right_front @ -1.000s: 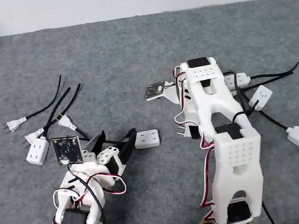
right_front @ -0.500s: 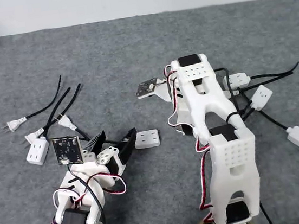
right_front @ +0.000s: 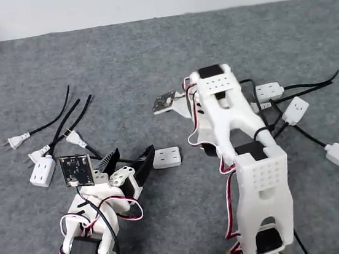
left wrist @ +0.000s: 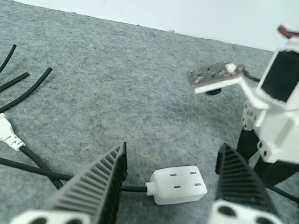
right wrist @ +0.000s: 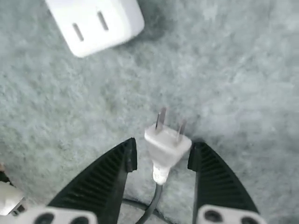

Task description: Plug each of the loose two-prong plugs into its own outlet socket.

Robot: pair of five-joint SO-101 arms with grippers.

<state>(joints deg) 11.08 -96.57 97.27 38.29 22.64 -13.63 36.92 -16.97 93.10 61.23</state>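
While left jaws gape by a socket (left wrist: 177, 185), plug (right wrist: 167, 140) between right jaws, grip unclear.

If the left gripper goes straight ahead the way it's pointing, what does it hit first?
Most likely the white socket, lying on the carpet in line with the open gap of the left gripper. Depth is unclear; it could meet carpet just beyond instead.
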